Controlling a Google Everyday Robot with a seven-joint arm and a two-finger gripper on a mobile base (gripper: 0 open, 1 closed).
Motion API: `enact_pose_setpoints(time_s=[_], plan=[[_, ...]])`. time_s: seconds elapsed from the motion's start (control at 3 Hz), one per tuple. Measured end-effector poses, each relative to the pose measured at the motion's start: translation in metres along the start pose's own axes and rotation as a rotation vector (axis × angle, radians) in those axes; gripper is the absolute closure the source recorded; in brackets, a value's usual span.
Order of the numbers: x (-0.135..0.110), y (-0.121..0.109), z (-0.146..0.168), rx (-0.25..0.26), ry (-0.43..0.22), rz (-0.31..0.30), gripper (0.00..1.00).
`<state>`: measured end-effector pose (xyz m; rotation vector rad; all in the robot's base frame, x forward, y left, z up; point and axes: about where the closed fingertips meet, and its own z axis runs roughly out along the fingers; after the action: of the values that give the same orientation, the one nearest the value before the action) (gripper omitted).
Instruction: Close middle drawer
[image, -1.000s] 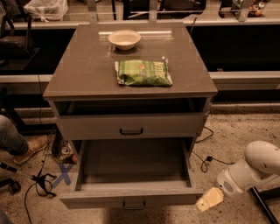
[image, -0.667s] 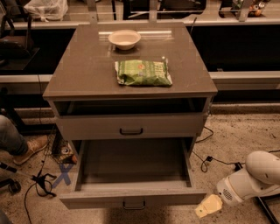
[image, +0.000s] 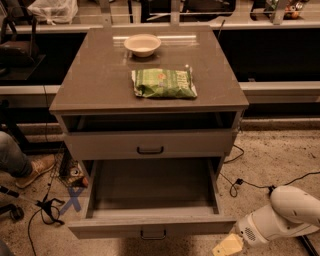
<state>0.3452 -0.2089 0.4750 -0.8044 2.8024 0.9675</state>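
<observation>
Middle drawer (image: 150, 224): pulled far out of the cabinet (image: 150, 90), front facing the camera, long side running left to right.
Gripper (image: 227, 246): low, just right of the drawer's front corner; grip state unclear.

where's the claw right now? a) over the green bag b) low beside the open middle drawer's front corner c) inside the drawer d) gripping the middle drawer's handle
b: the claw sits low off the front corner of the pulled-out middle drawer, not on its handle.
</observation>
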Motion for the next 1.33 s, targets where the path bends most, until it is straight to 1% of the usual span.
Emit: enact_pose_setpoints(time_s=[0.33, 0.67, 1.0, 1.33], plan=[[-0.007, 0.012, 0.027, -0.010, 0.017, -0.012, 0.41], [-0.026, 0.019, 0.051, 0.021, 0.026, -0.027, 0.64], [-0.060, 0.018, 0.074, 0.073, 0.004, -0.038, 0.87], [-0.103, 0.020, 0.098, 0.112, -0.035, -0.060, 1.00]])
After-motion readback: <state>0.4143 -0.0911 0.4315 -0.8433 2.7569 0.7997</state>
